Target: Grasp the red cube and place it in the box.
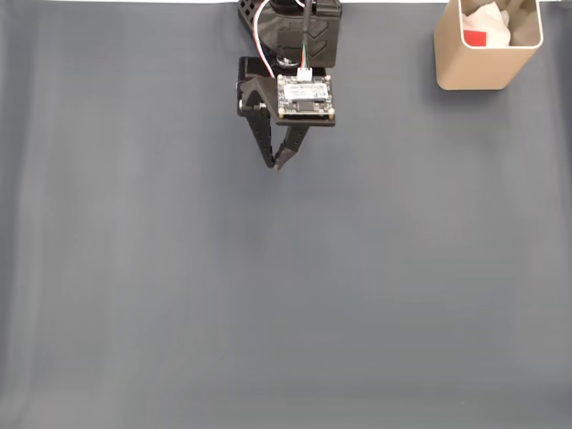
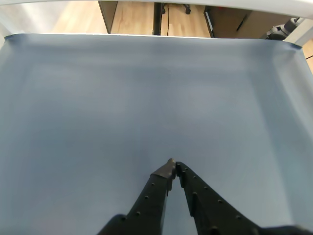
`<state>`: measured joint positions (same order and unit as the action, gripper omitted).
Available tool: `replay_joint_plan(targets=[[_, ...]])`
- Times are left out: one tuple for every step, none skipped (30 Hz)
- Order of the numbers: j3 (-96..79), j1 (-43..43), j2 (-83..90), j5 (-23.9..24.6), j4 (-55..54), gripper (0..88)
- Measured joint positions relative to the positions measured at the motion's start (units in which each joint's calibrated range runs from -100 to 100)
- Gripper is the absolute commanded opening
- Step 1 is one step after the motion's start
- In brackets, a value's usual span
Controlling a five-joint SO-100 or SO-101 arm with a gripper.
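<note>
Resting in box (image 1: 487,63), red cube (image 1: 475,38)

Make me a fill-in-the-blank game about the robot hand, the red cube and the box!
1. The red cube sits inside the ____.
2. In the fixed view, the box stands in the top ____ corner.
3. The hand has its fingertips pressed ____, holding nothing.
4. The cloth covering the table is ____ in colour.

Missing words: box; right; together; grey
</note>
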<state>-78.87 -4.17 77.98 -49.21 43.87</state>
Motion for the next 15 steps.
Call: replay_joint_plan(targets=[[-1.09, 0.0, 1.25, 0.15, 0.0, 0.1], [-2.19, 0.0, 2.41, 0.34, 0.0, 0.1], [-3.46, 0.0, 3.66, 0.54, 0.0, 0.1], [-4.55, 0.15, 4.81, 0.63, 0.0, 0.1], [-5.74, 0.15, 5.97, 0.73, 0.08, 0.1], [-7.1, 0.23, 7.4, 0.83, 0.24, 0.1], [-8.38, 0.53, 8.92, 0.93, 0.57, 0.1], [-9.38, 0.83, 10.16, 0.98, 0.97, 0.1], [-10.29, 1.2, 11.59, 1.07, 1.71, 0.1], [-11.38, 1.5, 12.75, 1.22, 2.27, 0.1], [-12.2, 1.73, 13.73, 1.22, 2.76, 0.1], [-13.21, 1.73, 14.89, 1.32, 3.33, 0.1], [-14.12, 1.73, 15.96, 1.42, 4.14, 0.1], [-15.12, 1.73, 16.94, 1.51, 4.79, 0.1], [-16.48, 1.65, 18.1, 1.51, 5.36, 0.1]])
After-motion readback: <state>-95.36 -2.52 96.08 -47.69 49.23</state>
